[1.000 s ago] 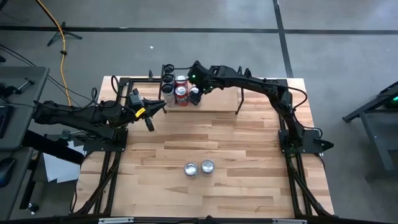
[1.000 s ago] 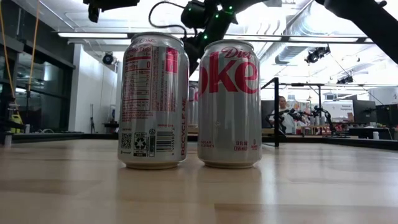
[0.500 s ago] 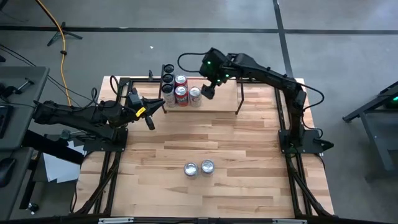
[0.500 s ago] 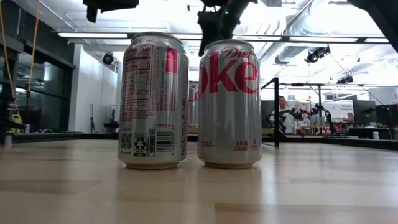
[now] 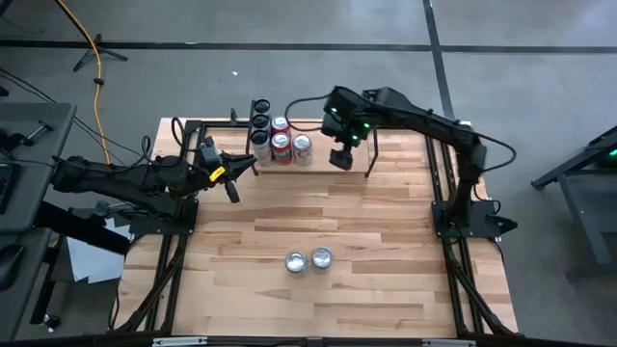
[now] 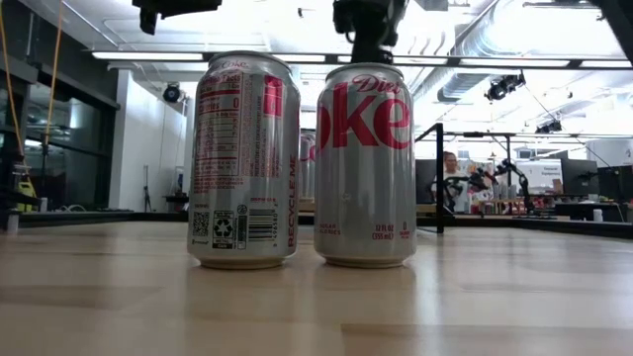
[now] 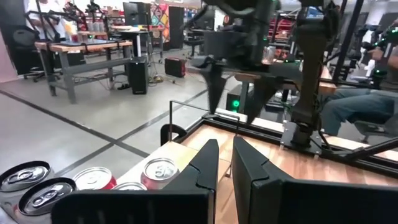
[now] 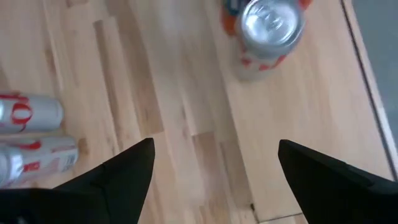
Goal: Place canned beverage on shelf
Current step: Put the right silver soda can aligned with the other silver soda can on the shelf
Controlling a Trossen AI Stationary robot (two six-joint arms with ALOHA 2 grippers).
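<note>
Cans are the landmark throughout: a cluster of silver-and-red beverage cans (image 5: 280, 143) stands packed at one end of the low pale-plank shelf with thin black rod uprights (image 5: 333, 162), presumably so the rest of the plank stays free for more. From above, the right hand (image 5: 341, 157) hangs over the shelf just beside that cluster, on the side away from the left arm; it looks empty, which suggests the nearest can has just been set down. Two more silver cans (image 5: 308, 260) stand well apart from the cluster, out on the pale wooden table (image 5: 386, 251), apparently waiting their turn. The left hand (image 5: 234, 173) waits at the cluster's other side, off the shelf.

At table height, those two waiting cans (image 6: 302, 163) fill the picture, upright and nearly touching, with the right arm's dark wrist (image 6: 368, 25) showing above them.

Past the left hand's own fingers (image 7: 249, 171), held close together with only a narrow gap, the clustered can tops (image 7: 93, 183) lie close ahead, with the right arm farther off.

Looking down from the right wrist, its fingers (image 8: 124, 168) are spread wide with nothing between them; one shelved can (image 8: 267, 31) stands ahead of them on the plank.
</note>
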